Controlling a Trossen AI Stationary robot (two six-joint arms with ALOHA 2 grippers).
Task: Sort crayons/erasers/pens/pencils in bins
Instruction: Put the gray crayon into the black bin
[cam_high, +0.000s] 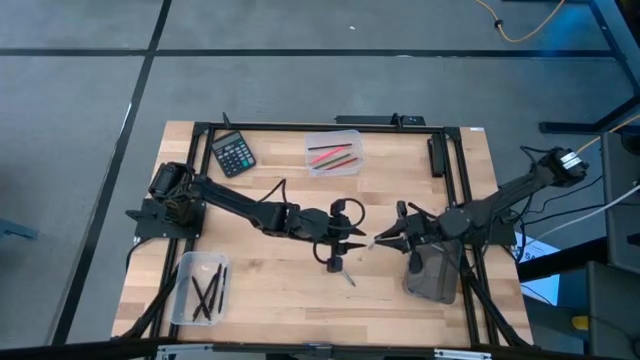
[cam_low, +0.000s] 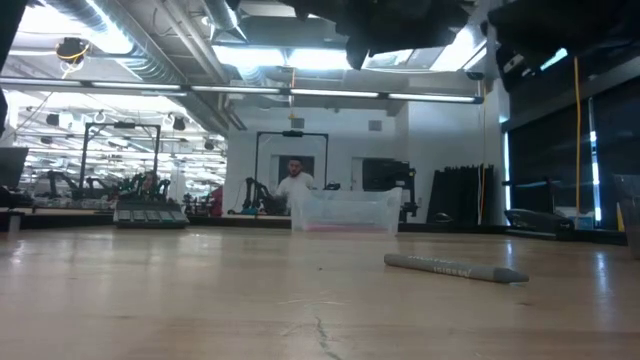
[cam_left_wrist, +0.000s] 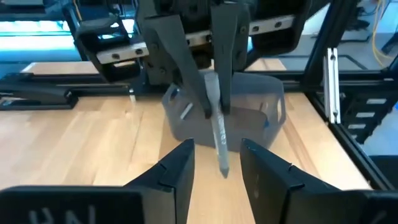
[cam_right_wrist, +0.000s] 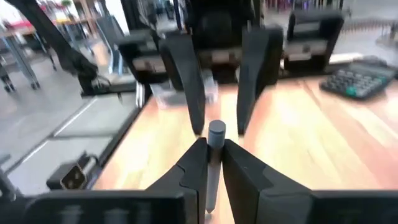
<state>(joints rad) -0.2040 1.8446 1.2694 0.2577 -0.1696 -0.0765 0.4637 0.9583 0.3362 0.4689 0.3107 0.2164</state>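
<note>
A grey crayon (cam_left_wrist: 219, 140) hangs in the air over the table's middle, with my right gripper (cam_right_wrist: 211, 146) shut on it. My left gripper (cam_left_wrist: 214, 152) faces it from the table's left, open. Its fingers stand on either side of the crayon's free end without touching it. A second grey crayon (cam_high: 347, 277) lies flat on the table below them, near the front. Three bins stand around: a clear bin (cam_high: 333, 152) with red and green sticks at the far middle, a clear bin (cam_high: 200, 287) with black sticks near left, and a dark grey bin (cam_high: 435, 272) near right. My right gripper pinches the grey crayon between its two fingers near the crayon's upper, flat end. The fingers come about level from the table's right and lie across the crayon. The crayon's free end (cam_right_wrist: 216, 129) hangs down below the fingertips, clear of the table.
A black calculator (cam_high: 233, 153) lies at the far left. A black metal frame (cam_high: 455, 160) runs along the table's edges. The dark grey bin sits just under and behind my right arm. Bare wood shows between the two near bins.
</note>
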